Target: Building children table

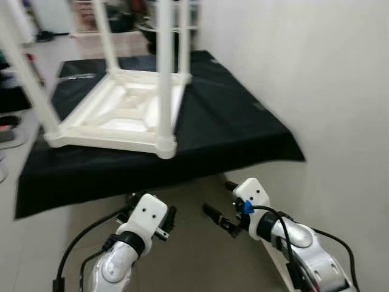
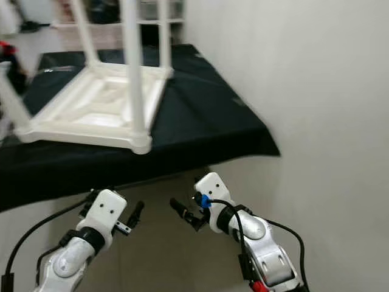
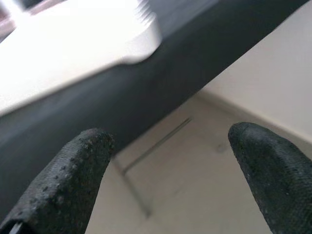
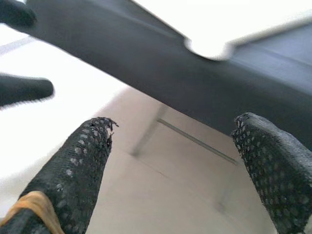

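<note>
White plastic, the upturned children's table [image 1: 121, 112] rests legs-up near the black-draped counter's [image 1: 237, 134] front edge; both empty pincers, left [image 1: 152, 220] and right [image 1: 220, 207], fingers apart, should be raised from below that edge toward a leg [image 1: 164, 67].

A plain white wall [image 1: 316, 73] is seen on the right. A counter draped with a black cloth [image 1: 231, 128] is set against it. Pale beige floor [image 1: 194, 255] is lit evenly below, and blurred shelving [image 1: 91, 18] is made out farther back.
</note>
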Motion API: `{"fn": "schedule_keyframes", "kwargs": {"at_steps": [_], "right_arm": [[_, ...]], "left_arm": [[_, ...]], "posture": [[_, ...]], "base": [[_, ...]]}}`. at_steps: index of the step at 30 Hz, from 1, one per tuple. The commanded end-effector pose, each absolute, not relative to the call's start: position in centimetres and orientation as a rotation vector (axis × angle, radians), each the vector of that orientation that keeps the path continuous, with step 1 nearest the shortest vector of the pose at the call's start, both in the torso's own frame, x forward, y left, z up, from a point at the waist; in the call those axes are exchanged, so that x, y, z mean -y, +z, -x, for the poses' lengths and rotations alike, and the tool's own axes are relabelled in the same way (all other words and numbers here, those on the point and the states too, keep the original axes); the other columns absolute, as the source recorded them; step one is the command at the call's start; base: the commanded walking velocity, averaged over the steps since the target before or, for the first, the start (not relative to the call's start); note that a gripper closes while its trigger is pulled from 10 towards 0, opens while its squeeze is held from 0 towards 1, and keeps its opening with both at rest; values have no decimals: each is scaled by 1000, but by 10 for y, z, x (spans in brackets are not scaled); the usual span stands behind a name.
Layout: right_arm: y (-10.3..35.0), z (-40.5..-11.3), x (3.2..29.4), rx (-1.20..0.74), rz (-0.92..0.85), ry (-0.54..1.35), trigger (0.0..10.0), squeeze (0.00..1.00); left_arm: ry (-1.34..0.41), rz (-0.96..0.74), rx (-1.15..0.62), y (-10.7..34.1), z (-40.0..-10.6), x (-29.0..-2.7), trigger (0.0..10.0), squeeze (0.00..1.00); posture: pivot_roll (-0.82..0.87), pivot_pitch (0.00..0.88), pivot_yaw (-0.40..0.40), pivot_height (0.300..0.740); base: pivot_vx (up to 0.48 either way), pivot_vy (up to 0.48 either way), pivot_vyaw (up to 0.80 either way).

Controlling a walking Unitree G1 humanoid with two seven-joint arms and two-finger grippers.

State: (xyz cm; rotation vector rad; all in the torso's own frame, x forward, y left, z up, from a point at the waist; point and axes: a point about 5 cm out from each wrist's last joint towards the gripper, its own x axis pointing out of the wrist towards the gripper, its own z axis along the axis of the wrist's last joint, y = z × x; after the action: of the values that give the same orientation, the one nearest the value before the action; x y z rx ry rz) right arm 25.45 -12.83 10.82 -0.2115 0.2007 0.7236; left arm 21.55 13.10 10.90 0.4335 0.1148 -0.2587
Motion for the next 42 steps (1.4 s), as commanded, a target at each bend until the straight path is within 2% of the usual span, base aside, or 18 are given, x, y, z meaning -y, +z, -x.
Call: {"fn": "schedule_keyframes", "kwargs": {"at_steps": [1,9,14,20,26,29,31,33,35,36,37,39,42], "right_arm": [[107,-255,127,-199,220,734,10000,0],[105,-263,128,-194,211,689,10000,0],[105,-265,130,-195,195,671,10000,0],[120,-277,144,-162,86,579,10000,0],[125,-277,153,-144,82,545,10000,0],[125,-277,163,-147,40,479,10000,0],[124,-279,183,-163,45,340,10000,0],[124,-279,183,-163,45,340,10000,0],[126,-282,206,-187,50,141,10000,0],[126,-282,206,-187,50,141,10000,0],[129,-285,213,-194,36,57,10000,0],[135,-289,213,-189,4,5,10000,0],[152,-300,199,-141,-73,21,10000,0]], "left_arm": [[-253,-455,-114,108,-215,-134,10000,0],[-351,-446,-63,107,-227,-126,10000,0],[-352,-452,-56,106,-230,-126,10000,0],[-317,-443,-44,108,-236,-134,10000,0],[-303,-460,-30,109,-238,-138,10000,0],[-315,-460,-24,109,-240,-138,10000,0],[-319,-455,-20,112,-241,-139,10000,0],[-319,-455,-20,112,-241,-139,10000,0],[-322,-458,-7,115,-243,-140,10000,0],[-322,-458,-7,115,-243,-140,10000,0],[-322,-460,-3,117,-243,-141,10000,0],[-317,-460,0,119,-242,-141,10000,0],[-284,-459,8,123,-240,-143,10000,0]], "posture": [[-14,29,-99,740],[-24,23,-82,740],[-27,21,-76,740],[-44,9,-63,740],[-57,6,-52,740],[-59,7,-49,740],[-69,11,-43,740],[-69,11,-43,740],[-78,31,-34,740],[-78,31,-34,740],[-88,45,-28,740],[-89,66,-27,740],[-80,87,-27,740]], "base": [[0,0,800],[0,0,800],[0,0,800],[0,0,800],[0,0,690],[0,0,0],[0,0,0],[0,0,0],[0,0,0],[0,0,0],[0,0,0],[0,0,0],[0,0,0]]}}
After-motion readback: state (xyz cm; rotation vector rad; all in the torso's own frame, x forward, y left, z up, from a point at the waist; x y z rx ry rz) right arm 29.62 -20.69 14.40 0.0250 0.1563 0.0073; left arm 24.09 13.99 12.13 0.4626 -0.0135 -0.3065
